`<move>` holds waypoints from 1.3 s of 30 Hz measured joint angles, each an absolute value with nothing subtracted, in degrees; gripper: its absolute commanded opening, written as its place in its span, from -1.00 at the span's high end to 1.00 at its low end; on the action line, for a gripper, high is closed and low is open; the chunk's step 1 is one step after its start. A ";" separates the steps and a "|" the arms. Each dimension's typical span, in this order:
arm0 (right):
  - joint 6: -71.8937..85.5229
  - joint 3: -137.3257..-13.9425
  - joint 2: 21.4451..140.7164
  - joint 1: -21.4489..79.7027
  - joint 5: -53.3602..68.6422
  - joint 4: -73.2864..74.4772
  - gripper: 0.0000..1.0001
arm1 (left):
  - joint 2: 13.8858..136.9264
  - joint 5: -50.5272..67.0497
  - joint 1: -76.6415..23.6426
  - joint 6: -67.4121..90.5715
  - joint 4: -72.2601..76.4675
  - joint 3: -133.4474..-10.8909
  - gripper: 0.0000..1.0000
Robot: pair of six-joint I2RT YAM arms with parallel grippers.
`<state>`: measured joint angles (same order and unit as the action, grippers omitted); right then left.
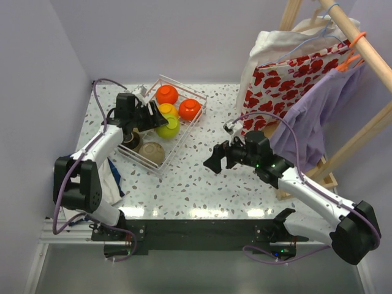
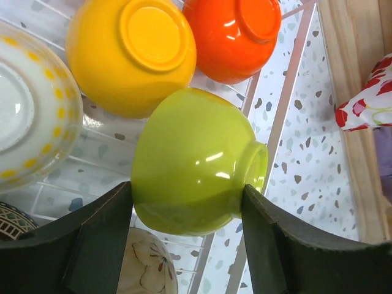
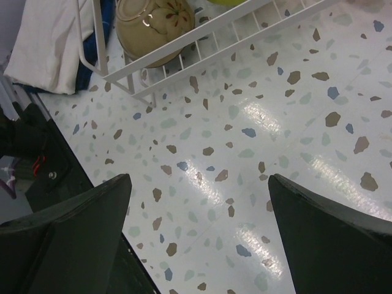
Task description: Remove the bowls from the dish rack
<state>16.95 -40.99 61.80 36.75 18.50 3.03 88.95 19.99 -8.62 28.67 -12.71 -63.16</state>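
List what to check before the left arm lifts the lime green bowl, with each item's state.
1. Left gripper straddles the lime green bowl: ok.
2. Fingers clamped firmly on it: ok.
3. Room around it: not ok; the yellow-orange bowl crowds it closely.
4. Dish rack open above the bowl: ok.
5. Right gripper open, away from the rack: ok.

Bright, even light; glare on table (image 3: 257, 116), fingers (image 3: 331, 245) seemingly blurred.
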 measured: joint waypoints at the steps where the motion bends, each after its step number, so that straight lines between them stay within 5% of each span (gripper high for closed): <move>1: 16.95 -41.34 62.26 37.04 18.52 3.09 -0.97 | 88.38 19.09 -9.13 27.24 -12.93 -63.29 0.42; 19: 15.64 -55.11 65.01 38.22 10.39 16.43 -0.97 | 79.44 4.64 -24.60 -1.08 -11.51 -63.29 0.42; 39: 20.40 -103.37 93.84 35.79 4.01 50.37 -0.97 | 58.22 0.67 -34.89 -24.47 2.13 -41.23 0.56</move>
